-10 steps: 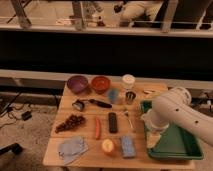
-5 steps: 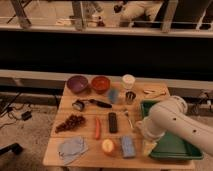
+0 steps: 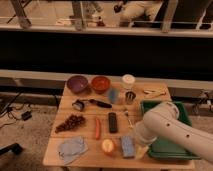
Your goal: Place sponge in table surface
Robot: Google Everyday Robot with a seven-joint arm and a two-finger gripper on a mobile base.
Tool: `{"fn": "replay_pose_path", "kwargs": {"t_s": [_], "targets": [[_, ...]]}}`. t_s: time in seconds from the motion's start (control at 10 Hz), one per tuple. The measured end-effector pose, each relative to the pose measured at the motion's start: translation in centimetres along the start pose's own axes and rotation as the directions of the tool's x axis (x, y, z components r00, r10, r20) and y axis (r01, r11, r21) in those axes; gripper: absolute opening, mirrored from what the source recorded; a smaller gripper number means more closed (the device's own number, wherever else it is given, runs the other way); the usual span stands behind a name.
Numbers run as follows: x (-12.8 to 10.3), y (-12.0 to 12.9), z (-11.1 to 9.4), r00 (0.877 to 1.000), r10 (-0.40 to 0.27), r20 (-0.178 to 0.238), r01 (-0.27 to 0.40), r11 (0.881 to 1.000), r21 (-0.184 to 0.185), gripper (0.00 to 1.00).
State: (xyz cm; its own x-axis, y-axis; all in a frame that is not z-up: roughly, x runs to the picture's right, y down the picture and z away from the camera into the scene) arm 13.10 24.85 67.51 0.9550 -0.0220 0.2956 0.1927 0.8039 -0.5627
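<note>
The blue sponge (image 3: 127, 146) lies flat on the wooden table (image 3: 55, 150) near its front edge, right of an orange fruit (image 3: 107, 146). My white arm (image 3: 167, 132) reaches in from the lower right, across the green tray (image 3: 159, 106). My gripper (image 3: 139, 142) is at the arm's lower left end, just right of the sponge and well above the table. The arm hides most of it, and I cannot tell whether it touches the sponge.
A purple bowl (image 3: 77, 83), a red bowl (image 3: 101, 83), a white cup (image 3: 129, 81) and a metal cup (image 3: 130, 97) stand at the back. A brush (image 3: 90, 103), grapes (image 3: 70, 122), a carrot (image 3: 97, 127), a black remote (image 3: 113, 122) and a grey cloth (image 3: 71, 148) lie to the left.
My arm has swung left and down, from over the green tray to the table's front edge beside the sponge. The objects on the table have not moved.
</note>
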Motion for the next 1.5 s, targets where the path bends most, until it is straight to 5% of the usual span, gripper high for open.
{"fn": "replay_pose_path", "kwargs": {"t_s": [0.6, 1.5], "targets": [[-1.3, 1.1, 3.2, 0.999, -0.034, 0.008, 0.035, 0.998, -0.044, 0.8], [-1.6, 0.4, 7.9, 0.998, -0.045, -0.032, 0.042, 0.996, -0.077, 0.8]]}}
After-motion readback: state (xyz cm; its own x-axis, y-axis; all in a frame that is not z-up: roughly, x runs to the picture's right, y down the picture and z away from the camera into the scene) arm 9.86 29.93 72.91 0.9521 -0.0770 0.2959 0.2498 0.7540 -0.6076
